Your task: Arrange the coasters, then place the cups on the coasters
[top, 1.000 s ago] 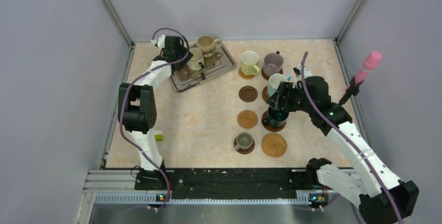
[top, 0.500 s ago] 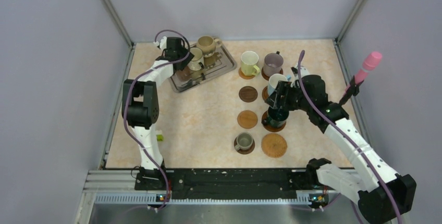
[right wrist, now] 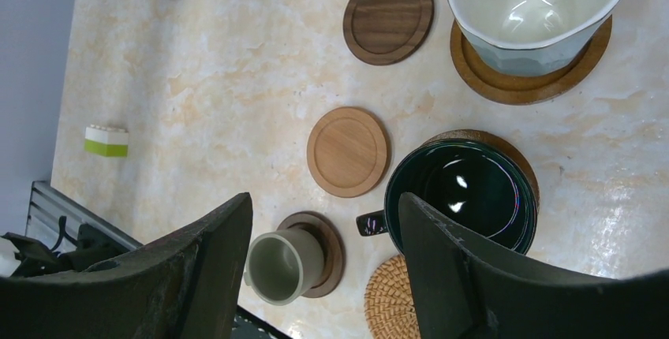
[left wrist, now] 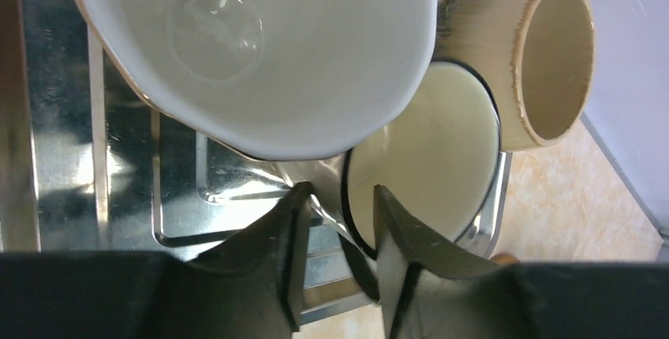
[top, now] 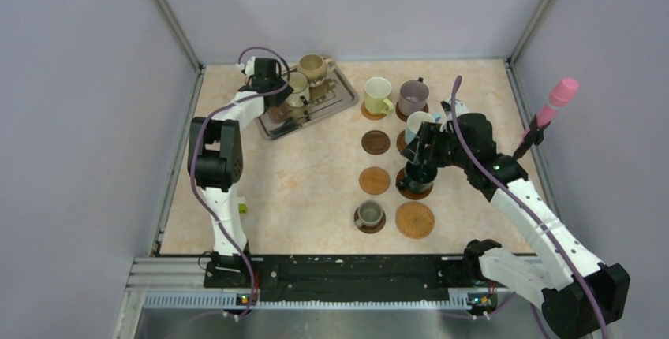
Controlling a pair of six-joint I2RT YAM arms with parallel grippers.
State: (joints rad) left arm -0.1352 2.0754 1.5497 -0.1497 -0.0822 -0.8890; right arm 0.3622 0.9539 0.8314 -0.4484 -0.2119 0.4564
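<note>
On the silver tray [top: 272, 126], my left gripper [left wrist: 341, 197] straddles the dark rim of the cream cup [left wrist: 434, 150]. One finger is inside it and one outside, with a gap still showing. A pinkish-white cup [left wrist: 252, 39] and a tan cup [left wrist: 544, 55] stand beside it. My right gripper [right wrist: 323, 201] hangs open just over the dark teal cup [right wrist: 461, 193], which sits on its coaster [right wrist: 517, 154]. Yellow-green [top: 377, 94], mauve [top: 412, 97], light blue [top: 418, 124] and grey-olive [top: 368, 214] cups stand on coasters. A dark coaster [top: 375, 142], a light one [top: 374, 180] and a woven one [top: 415, 219] lie bare.
A pink-tipped stick [top: 562, 93] leans at the right wall. A small green-and-white block [top: 240, 208] lies near the left arm's base. Grey walls close the table on three sides, and the arm rail runs along the near edge.
The left gripper has slid a little right over the tray and its fingers have narrowed around the cream cup's rim. The right arm has hardly moved.
</note>
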